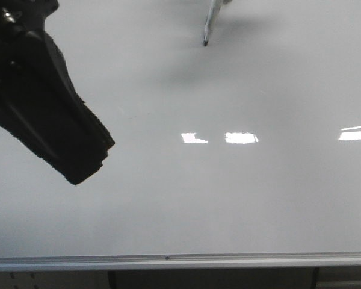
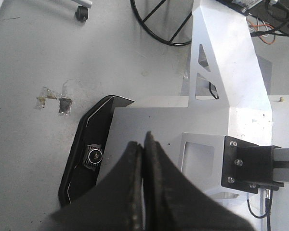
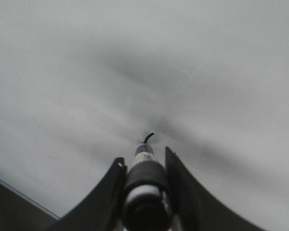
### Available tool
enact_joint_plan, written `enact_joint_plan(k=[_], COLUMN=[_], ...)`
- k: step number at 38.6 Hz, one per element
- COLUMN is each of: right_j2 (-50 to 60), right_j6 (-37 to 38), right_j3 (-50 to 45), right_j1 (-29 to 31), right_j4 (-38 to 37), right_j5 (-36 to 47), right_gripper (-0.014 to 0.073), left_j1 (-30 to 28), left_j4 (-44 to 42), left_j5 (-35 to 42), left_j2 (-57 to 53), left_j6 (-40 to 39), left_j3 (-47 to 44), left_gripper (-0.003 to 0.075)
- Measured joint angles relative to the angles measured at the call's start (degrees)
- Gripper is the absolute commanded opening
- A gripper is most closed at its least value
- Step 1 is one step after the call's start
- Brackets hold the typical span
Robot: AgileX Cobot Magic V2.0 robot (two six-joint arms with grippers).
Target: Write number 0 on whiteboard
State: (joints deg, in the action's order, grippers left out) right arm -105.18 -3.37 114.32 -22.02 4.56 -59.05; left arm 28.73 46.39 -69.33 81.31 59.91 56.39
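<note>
The whiteboard [image 1: 228, 211] fills the front view, glossy white-grey, with its silver frame edge [image 1: 168, 260] at the near side. No drawn number 0 shows on it. A marker [image 1: 209, 24] comes in from the top edge, tip down at or just above the board. In the right wrist view my right gripper [image 3: 144, 156] is shut on the marker [image 3: 145, 180] over the whiteboard [image 3: 207, 72]. A short black stroke [image 3: 148, 138] shows at the tip; I cannot tell nib from ink. My left gripper [image 1: 87, 171] hangs shut and empty over the board's left side.
Bright glare patches [image 1: 241, 138] lie mid-board and at the right [image 1: 356, 133]. The left wrist view shows the shut left gripper [image 2: 143, 144] over the grey floor, a white stand [image 2: 231, 86] and a black camera mount [image 2: 94, 155].
</note>
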Motion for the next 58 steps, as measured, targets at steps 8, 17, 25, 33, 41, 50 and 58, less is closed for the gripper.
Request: enact_joint_plan(k=[8, 17, 25, 33, 41, 50, 58], right_j2=[-3.13, -3.13, -3.13, -3.03, -2.81, -2.81, -2.92], right_j6=[0.0, 0.6, 1.2, 1.43, 1.43, 1.43, 1.43], right_j3=[0.0, 0.0, 1.17, 5.54, 8.44, 8.6, 8.6], right_j1=[0.0, 0.0, 0.0, 0.0, 0.0, 0.0, 0.0], right_j4=[-0.48, -5.89, -8.74, -11.67, -12.15, -10.76, -7.06], right_j5=[-1.86, -3.0, -3.04, -3.14, -1.16, 1.71, 4.25], right_gripper=[-0.0058, -0.0058, -0.0058, -0.0058, -0.0058, -0.0058, -0.0058], left_j1=[0.0, 0.0, 0.0, 0.0, 0.0, 0.0, 0.0], left_j4=[0.0, 0.0, 0.0, 0.0, 0.0, 0.0, 0.0], left_j5=[0.0, 0.0, 0.0, 0.0, 0.0, 0.0, 0.0], left_j2=[0.0, 0.0, 0.0, 0.0, 0.0, 0.0, 0.0], left_j6=[0.0, 0.0, 0.0, 0.0, 0.0, 0.0, 0.0], left_j3=[0.0, 0.0, 0.0, 0.0, 0.0, 0.0, 0.0], left_gripper=[-0.002, -0.002, -0.002, -0.002, -0.002, -0.002, -0.002])
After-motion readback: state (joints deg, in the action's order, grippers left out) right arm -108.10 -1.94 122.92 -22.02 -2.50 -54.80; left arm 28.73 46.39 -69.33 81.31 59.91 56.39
